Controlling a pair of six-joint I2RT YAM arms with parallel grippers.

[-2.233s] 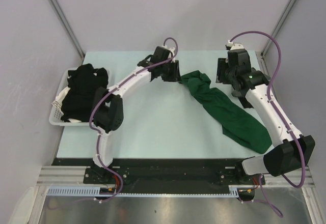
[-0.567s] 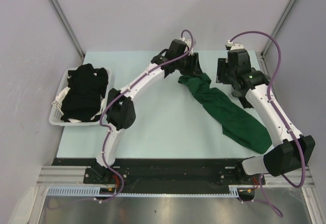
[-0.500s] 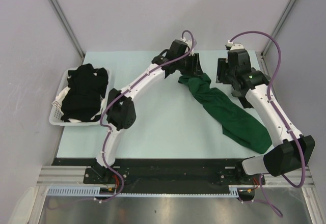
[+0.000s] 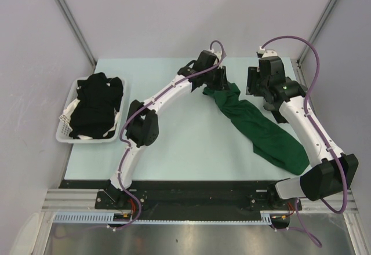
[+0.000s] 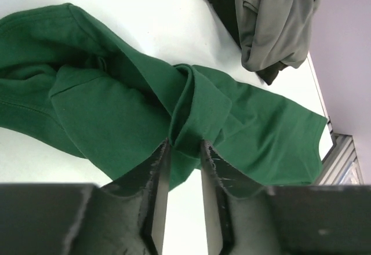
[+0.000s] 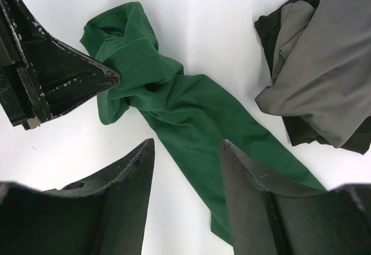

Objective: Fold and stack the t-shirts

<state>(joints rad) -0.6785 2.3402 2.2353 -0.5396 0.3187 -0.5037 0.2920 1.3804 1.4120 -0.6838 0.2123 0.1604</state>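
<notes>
A dark green t-shirt [image 4: 261, 130] lies twisted in a long diagonal strip on the right half of the table. My left gripper [image 4: 222, 84] is at its far, bunched end. In the left wrist view the left gripper [image 5: 184, 148] has its jaws pinched on a raised fold of the green t-shirt [image 5: 116, 110]. My right gripper [image 4: 253, 81] hovers open just to the right, with nothing between its fingers [image 6: 124, 174]; the green t-shirt [image 6: 185, 110] lies below it. A grey t-shirt [image 6: 324, 75] sits crumpled on a dark one [image 6: 269, 29].
A white slatted basket [image 4: 65, 128] at the table's left edge holds a heap of black t-shirts [image 4: 95, 104]. The grey t-shirt [image 5: 272, 17] lies near the table's right edge, hidden under the right arm in the top view. Grey walls close in the back and sides.
The left arm has reached further right onto the green t-shirt's far end, and its jaws have narrowed on a fold. The right arm has not moved.
</notes>
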